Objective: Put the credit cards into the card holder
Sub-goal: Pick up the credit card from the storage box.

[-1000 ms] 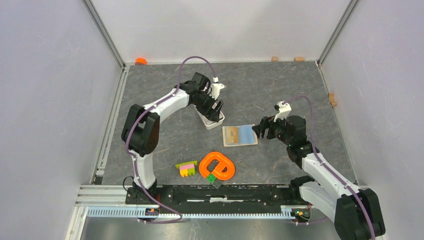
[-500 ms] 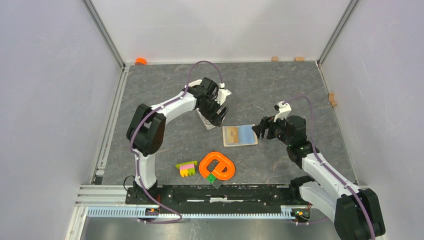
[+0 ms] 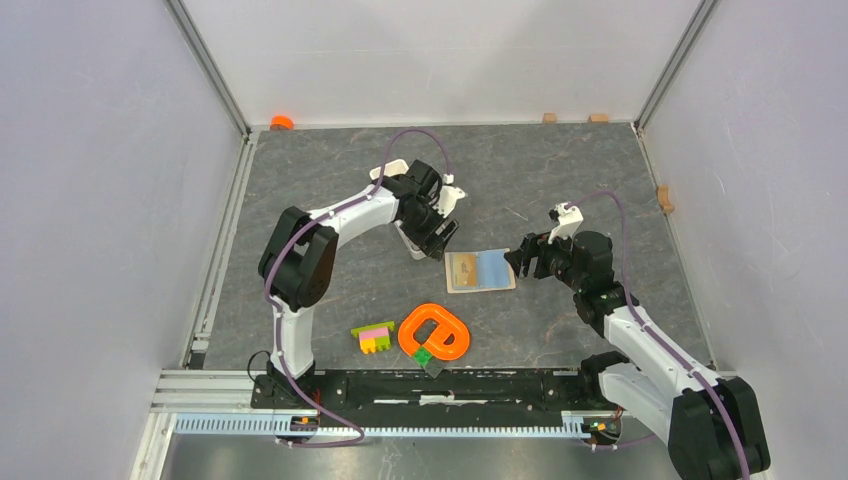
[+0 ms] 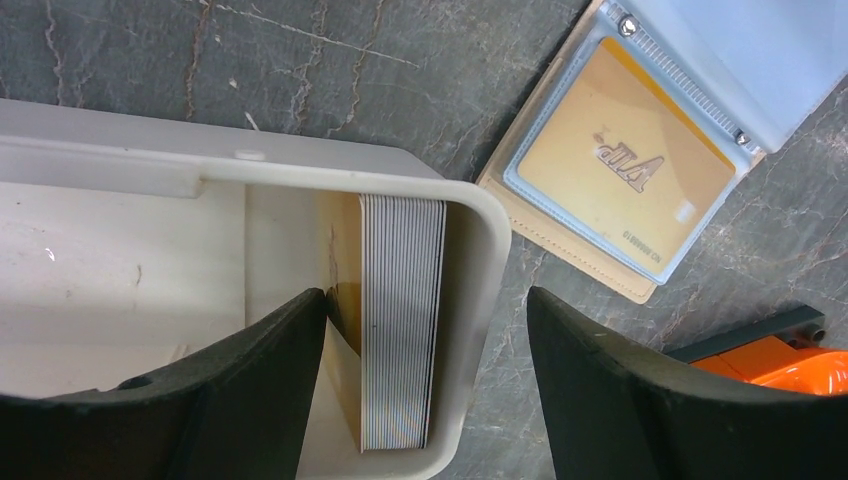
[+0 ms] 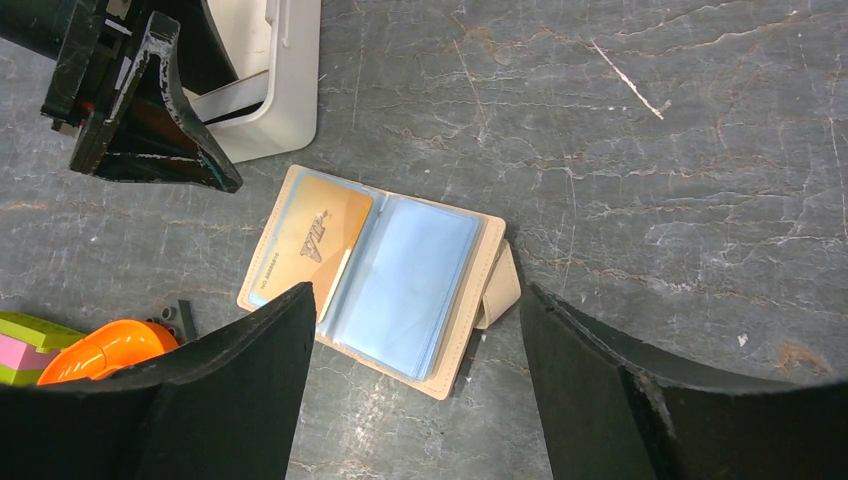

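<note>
The beige card holder [image 3: 480, 270] lies open on the table, with an orange-gold card [image 5: 310, 238] in its left clear sleeve and light blue sleeves [image 5: 402, 280] on the right. Its clasp tab [image 5: 500, 285] sticks out to the right. A stack of several cards [image 4: 402, 320] stands on edge at the end of the white tray [image 4: 475, 260]. My left gripper [image 4: 425, 400] is open above it, one finger inside the tray and the other outside its end wall. My right gripper [image 5: 415, 400] is open and empty, just above the holder's right edge.
An orange ring toy [image 3: 435, 333] and pink-yellow-green bricks [image 3: 374, 337] lie near the front. A small dark block [image 3: 432, 366] sits beside them. The left gripper [image 5: 140, 100] shows close to the holder's far left corner. Walls enclose the table.
My left gripper has moved along the tray to its near end, closer to the card holder. The right arm and the holder have not moved.
</note>
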`<action>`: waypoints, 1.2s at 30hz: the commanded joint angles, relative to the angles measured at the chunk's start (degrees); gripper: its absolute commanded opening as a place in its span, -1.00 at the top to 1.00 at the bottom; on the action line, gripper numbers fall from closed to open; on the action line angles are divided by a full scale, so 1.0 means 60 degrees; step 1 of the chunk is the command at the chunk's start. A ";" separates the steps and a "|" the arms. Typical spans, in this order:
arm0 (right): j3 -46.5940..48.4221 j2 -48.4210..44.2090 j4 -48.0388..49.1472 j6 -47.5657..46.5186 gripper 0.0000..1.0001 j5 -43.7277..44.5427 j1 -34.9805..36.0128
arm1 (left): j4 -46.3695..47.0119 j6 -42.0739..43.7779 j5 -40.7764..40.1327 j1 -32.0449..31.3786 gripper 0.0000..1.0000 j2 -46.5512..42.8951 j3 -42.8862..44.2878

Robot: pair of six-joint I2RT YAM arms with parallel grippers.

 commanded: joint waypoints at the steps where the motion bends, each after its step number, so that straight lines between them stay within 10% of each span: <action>1: -0.0045 0.0050 0.0435 0.0058 -0.59 -0.0082 -0.0050 | -0.0367 0.0300 0.0559 -0.0059 -0.58 -0.0402 0.0381; 36: -0.0071 0.0155 0.0450 0.0078 -0.59 -0.0149 -0.0125 | -0.0913 0.0476 0.0998 -0.0028 -0.14 -0.0868 0.0574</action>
